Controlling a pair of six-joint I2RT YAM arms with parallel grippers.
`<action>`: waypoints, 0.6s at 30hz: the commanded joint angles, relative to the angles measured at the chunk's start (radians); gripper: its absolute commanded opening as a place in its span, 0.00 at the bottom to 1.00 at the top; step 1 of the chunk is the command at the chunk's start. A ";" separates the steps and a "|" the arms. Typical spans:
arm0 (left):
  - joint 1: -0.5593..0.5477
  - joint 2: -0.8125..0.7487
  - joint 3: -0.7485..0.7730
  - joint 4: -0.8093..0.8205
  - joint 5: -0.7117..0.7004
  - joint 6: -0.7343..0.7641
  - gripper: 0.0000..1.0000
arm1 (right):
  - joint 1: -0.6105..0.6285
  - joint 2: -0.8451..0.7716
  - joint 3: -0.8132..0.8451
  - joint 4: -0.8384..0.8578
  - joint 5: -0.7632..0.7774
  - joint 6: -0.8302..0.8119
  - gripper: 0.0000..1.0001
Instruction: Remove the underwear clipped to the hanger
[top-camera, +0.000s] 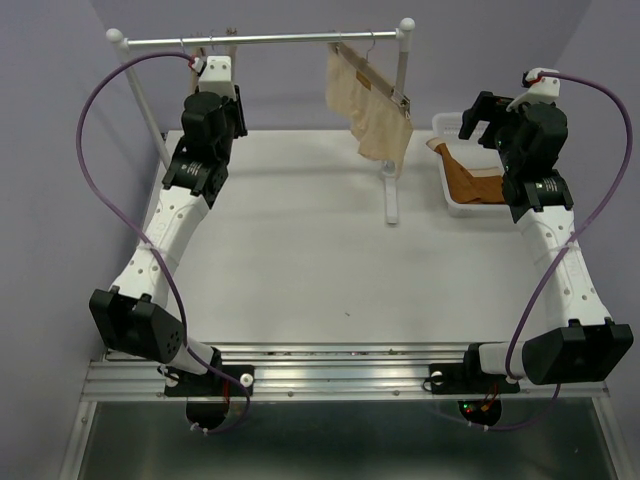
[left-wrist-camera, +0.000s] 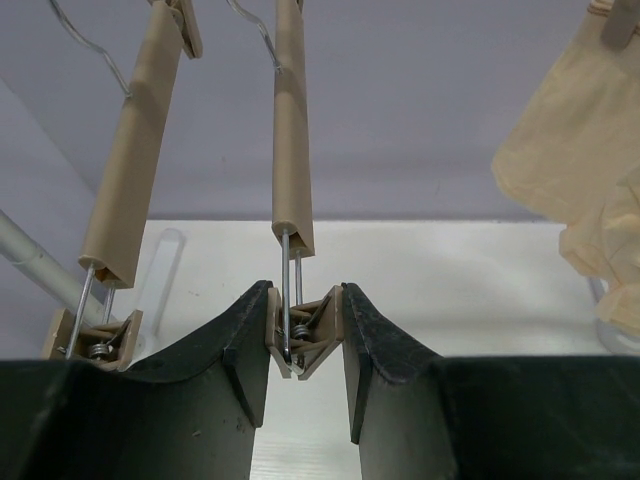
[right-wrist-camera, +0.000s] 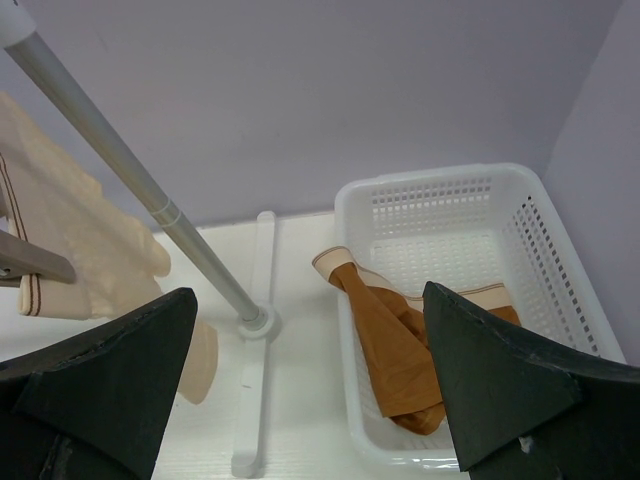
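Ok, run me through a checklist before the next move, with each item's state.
1. Underwear off the hanger: ok, it lies in the basket.
2. Underwear fully inside basket: not ok, one end drapes over the rim.
3. Right pincer open, empty: ok.
4. Left pincer clear of the hanger: not ok, it squeezes a clip.
5. Gripped clip free of fabric: ok.

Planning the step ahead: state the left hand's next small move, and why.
Probably open the left hand and back off: it pinches an empty clip on the hanger, while the underwear already lies in the basket under the open right hand.
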 joint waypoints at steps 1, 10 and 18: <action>0.030 -0.025 -0.026 0.079 0.062 0.051 0.00 | -0.004 -0.024 -0.007 0.055 0.012 -0.020 1.00; 0.053 -0.068 -0.109 0.114 0.125 0.092 0.00 | -0.004 -0.038 -0.012 0.055 0.014 -0.021 1.00; 0.054 -0.114 -0.101 0.047 0.227 0.083 0.00 | -0.004 -0.045 -0.018 0.061 0.002 -0.020 1.00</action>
